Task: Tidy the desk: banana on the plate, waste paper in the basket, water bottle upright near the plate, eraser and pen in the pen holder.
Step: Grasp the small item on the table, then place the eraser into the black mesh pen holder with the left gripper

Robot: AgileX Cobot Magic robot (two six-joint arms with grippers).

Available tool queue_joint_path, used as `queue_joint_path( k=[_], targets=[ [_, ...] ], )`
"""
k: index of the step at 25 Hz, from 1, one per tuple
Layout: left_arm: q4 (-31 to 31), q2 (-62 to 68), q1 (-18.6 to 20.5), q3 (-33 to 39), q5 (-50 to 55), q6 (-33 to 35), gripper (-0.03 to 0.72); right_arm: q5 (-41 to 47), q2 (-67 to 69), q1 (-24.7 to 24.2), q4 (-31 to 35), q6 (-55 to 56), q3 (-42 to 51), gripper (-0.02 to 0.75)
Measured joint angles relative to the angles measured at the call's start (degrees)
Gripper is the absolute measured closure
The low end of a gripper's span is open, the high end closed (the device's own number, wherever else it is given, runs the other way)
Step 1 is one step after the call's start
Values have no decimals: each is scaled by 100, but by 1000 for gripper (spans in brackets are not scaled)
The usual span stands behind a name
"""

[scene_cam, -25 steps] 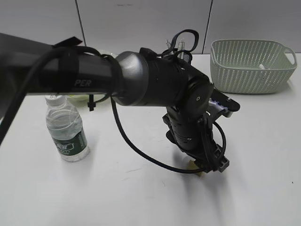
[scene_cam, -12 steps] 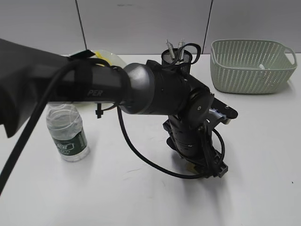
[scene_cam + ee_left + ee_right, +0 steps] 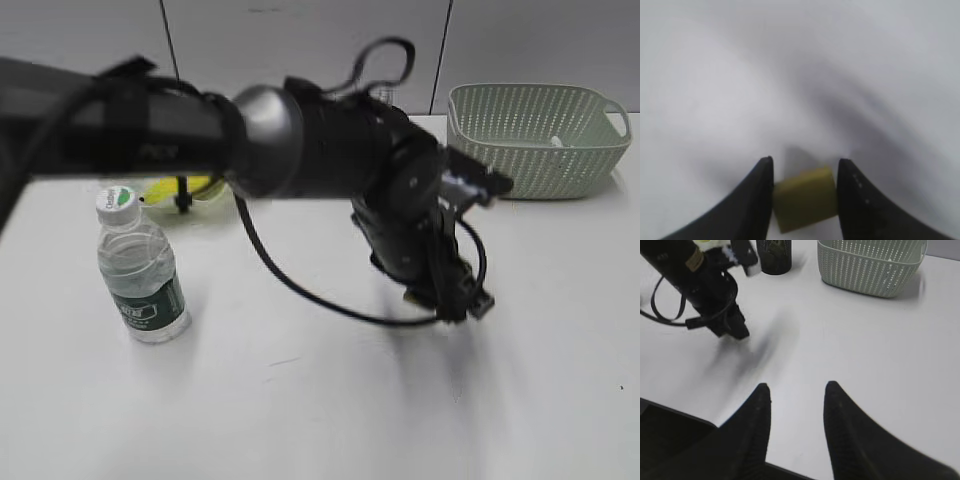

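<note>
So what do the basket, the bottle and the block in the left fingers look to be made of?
Basket: pale green moulded plastic, matte, woven-look perforations. Bottle: clear glossy plastic, see-through ribbed wall, white cap. Block: dull yellow, matte, soft-edged, probably rubber, the eraser; the left wrist view is too blurred to be sure.

Left arm (image 3: 300,150): motion-blurred in the exterior view, cut off at the left edge; covers most of the plate (image 3: 190,187) and banana (image 3: 165,188), leaving only a yellow-green sliver. Pen holder (image 3: 773,255): hidden behind that arm in the exterior view, top cropped in the right wrist view. Eraser (image 3: 804,198): soft-focused, whole, just above the bottom edge. Basket (image 3: 535,140): contents too small to identify; far rim cropped in the right wrist view. Desk (image 3: 790,75): blurred throughout the left wrist view.
</note>
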Motion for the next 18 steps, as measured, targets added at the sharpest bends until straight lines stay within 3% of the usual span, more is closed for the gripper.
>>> queue_joint_path(
  k=[4,11,18],
  targets=[
    [357,-417,521,-567,-545,0,398,0,0,0,0,0,0,443],
    [383,-262,1624,-1547,-1794,-5,398,0,0,0,0,0,0,443],
    [181,243,1834,-1696,-2572,-23,398,0,-1,0,0,0,0,444]
  ],
)
